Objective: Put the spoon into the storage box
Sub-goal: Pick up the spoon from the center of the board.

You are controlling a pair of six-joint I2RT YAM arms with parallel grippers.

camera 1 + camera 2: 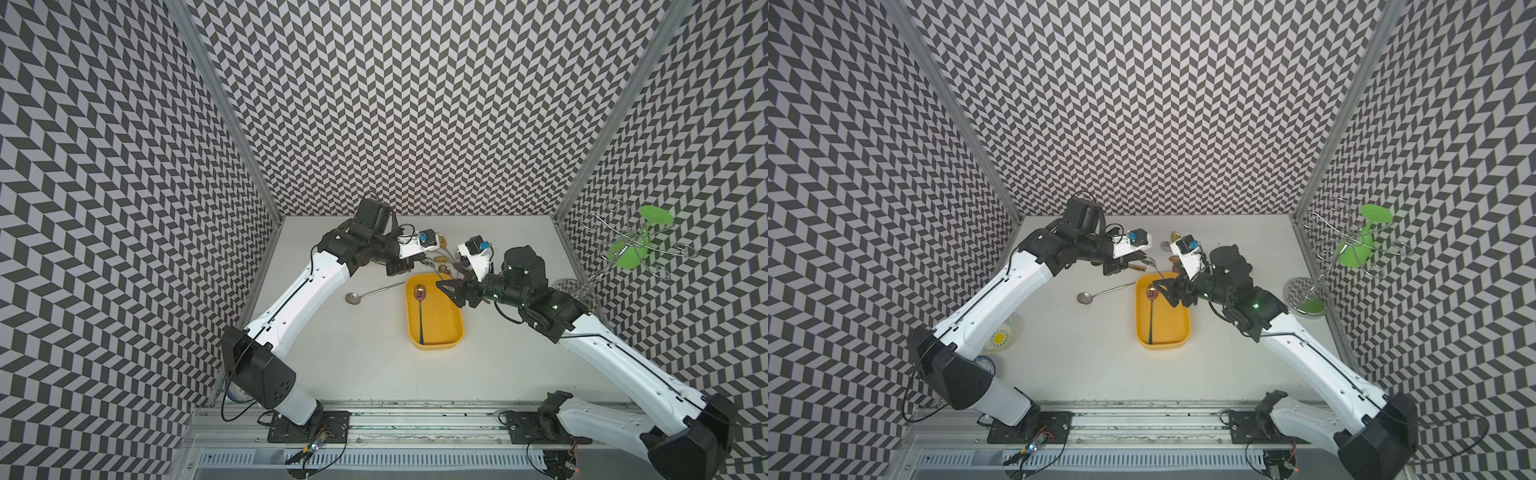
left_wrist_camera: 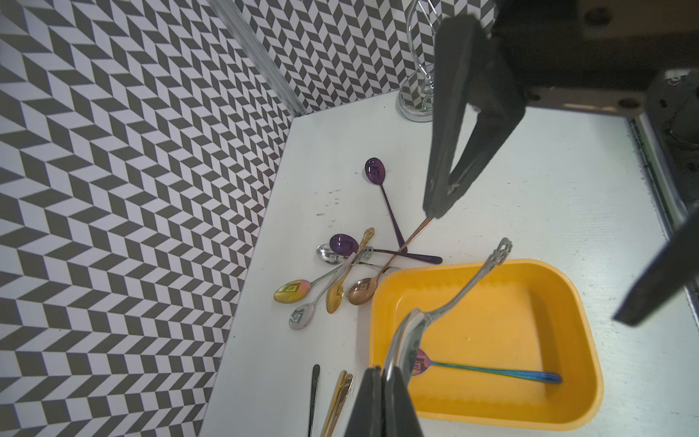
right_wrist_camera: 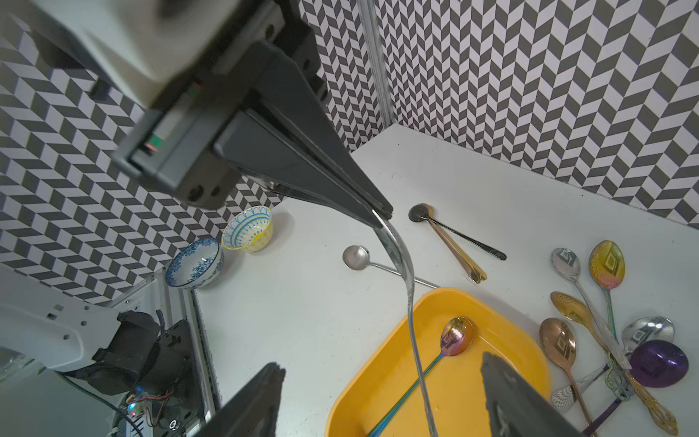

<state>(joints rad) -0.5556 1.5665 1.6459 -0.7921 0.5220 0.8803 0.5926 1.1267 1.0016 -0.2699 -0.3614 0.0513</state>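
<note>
The yellow storage box (image 1: pixel 446 316) (image 1: pixel 1177 316) lies mid-table with a rainbow-coloured spoon (image 1: pixel 419 291) (image 3: pixel 455 335) inside it. My left gripper (image 2: pixel 382 372) (image 1: pixel 417 261) is shut on the bowl of a silver spoon (image 2: pixel 465 287) (image 3: pixel 410 302) with an ornate handle. That handle slants down over the box's far end. My right gripper (image 3: pixel 384 365) (image 1: pixel 451 276) is open above the box (image 3: pixel 465 397), one finger on each side of the silver handle without touching it.
Several loose spoons (image 2: pixel 340 265) lie in a pile just beyond the box. A long silver spoon (image 1: pixel 353 297) lies left of it, near a black and a gold one (image 3: pixel 454 242). Two patterned bowls (image 3: pixel 247 229) (image 3: pixel 194 263) stand at the left, a wire rack (image 1: pixel 640 241) at the right.
</note>
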